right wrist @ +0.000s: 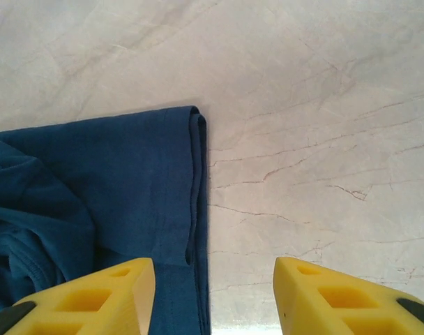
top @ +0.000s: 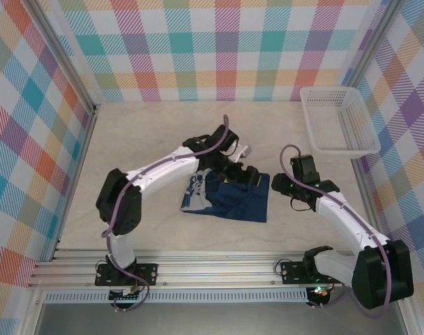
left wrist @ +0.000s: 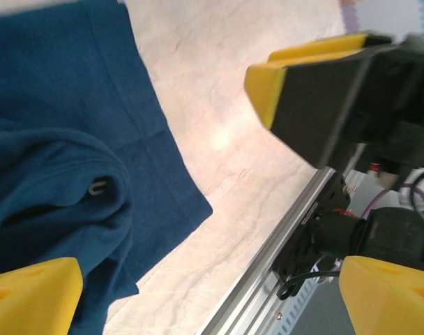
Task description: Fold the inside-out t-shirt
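A dark navy blue soft cloth t-shirt (top: 233, 199) is seen lying bunched and partly folded on the pale, marble-veined surface (top: 142, 139), about midway between the two arms, with a pale printed area (top: 194, 192) turned up at its left end. The left claw (top: 243, 169) is held over the far edge of the garment; in the left wrist view its yellow fingers (left wrist: 31, 296) are spread wide apart, with the left claw (left wrist: 212, 307) pinching nothing and the rumpled blue cloth (left wrist: 58, 139) lying beneath its one side, the bare surface (left wrist: 219, 105) beneath the other. A small pale loop-shaped mark (left wrist: 97, 187) is seen on a rolled hem, though what it is cannot be told. The right claw (top: 282, 187) is placed just beside the right edge of the t-shirt; in the right wrist view its yellow fingers (right wrist: 93, 293) are likewise parted, and a straight doubled edge of the cloth (right wrist: 93, 181) is seen running between them towards the right claw (right wrist: 212, 293), with nothing gripped and bare surface (right wrist: 323, 105) to the right. A white plastic mesh basket (top: 337, 122) is set at the far right corner, well apart from the garment. An aluminium rail (top: 212, 269) is seen along the near edge, and the enclosure is lined with multicoloured checked walls (top: 226, 49).
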### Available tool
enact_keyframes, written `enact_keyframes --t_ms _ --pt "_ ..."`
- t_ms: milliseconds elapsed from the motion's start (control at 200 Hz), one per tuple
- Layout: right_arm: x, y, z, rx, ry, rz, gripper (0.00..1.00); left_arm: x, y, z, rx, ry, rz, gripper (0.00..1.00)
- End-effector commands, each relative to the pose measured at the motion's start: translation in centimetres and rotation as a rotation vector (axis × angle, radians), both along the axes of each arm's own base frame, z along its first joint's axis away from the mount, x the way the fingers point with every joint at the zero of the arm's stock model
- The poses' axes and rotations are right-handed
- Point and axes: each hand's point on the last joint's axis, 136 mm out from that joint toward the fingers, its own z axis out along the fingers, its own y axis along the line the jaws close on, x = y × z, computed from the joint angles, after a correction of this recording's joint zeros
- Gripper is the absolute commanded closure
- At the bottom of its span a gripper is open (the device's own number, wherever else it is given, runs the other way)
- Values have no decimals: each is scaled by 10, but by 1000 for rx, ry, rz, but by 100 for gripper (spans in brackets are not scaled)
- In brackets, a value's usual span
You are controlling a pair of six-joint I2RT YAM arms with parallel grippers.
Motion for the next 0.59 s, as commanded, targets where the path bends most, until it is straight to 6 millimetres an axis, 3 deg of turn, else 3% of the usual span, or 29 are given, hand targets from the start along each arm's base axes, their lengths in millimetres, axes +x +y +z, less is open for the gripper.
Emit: enact_keyframes --t_ms 0,90,195,250,415,590 --pt "1 13 5 32 -32 54 51 11 29 12 -10 -78 45 6" --pt "-1 43 14 63 -87 180 49 33 79 6 75 -114 217 8" --pt "-5 83 24 52 -149 328 43 54 143 -18 153 -72 449 12" --pt "-7 101 26 26 -169 391 41 59 165 -31 173 -46 526 13" --pt "9 135 34 -44 -217 491 39 55 180 -58 236 -16 558 14" --pt "34 155 21 -155 -202 555 30 50 190 -74 302 -17 554 14"
